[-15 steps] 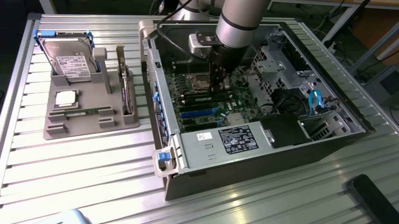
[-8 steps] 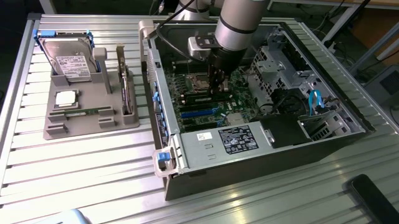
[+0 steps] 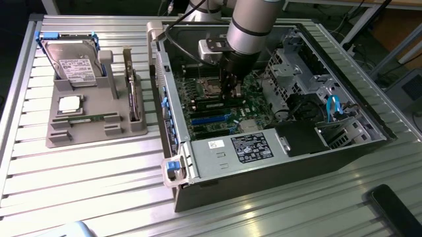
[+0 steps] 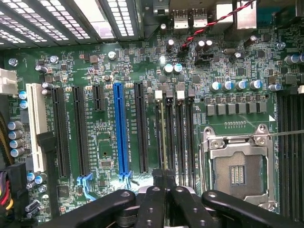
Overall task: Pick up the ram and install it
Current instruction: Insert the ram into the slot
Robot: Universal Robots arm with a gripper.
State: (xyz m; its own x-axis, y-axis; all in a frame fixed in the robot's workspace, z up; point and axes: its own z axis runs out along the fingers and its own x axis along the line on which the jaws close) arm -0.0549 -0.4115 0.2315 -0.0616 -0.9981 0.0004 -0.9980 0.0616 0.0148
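A robot arm is reaching down into an open computer case (image 3: 277, 123) that is lying on its side on a ribbed metal desk (image 3: 86, 173). The end effector (image 3: 232, 88) is hovering low over the green motherboard (image 3: 218, 106), near the processor socket (image 3: 212, 88), and its dark fingers (image 4: 164, 197) are standing pressed together, closed narrow. In the wrist view a thin stick of ram (image 4: 162, 137) is sitting edge-up in one of the long memory slots just beside the metal-framed processor socket (image 4: 237, 168), and the closed fingertips are resting at or right above its near end; whether they are actually touching it cannot be told. Next to those slots a blue expansion slot (image 4: 121, 130) is running parallel, with black slots and one white slot (image 4: 35, 126) further along.

On the exterior view's left, well apart from the case, a grey parts holder (image 3: 92, 111) is sitting on the desk. It is carrying a hard drive (image 3: 76, 59) in a blue-edged bracket, a square silver processor chip (image 3: 70, 103), a second ram stick (image 3: 89, 118) standing on its long edge in its groove, and an expansion card (image 3: 133, 96) standing upright on edge. Inside the case, toward the exterior view's lower middle, a labelled silver power supply (image 3: 247, 148) is lying beside the motherboard, and a blue cable (image 3: 333, 106) is looping near the drive cage on the exterior view's right
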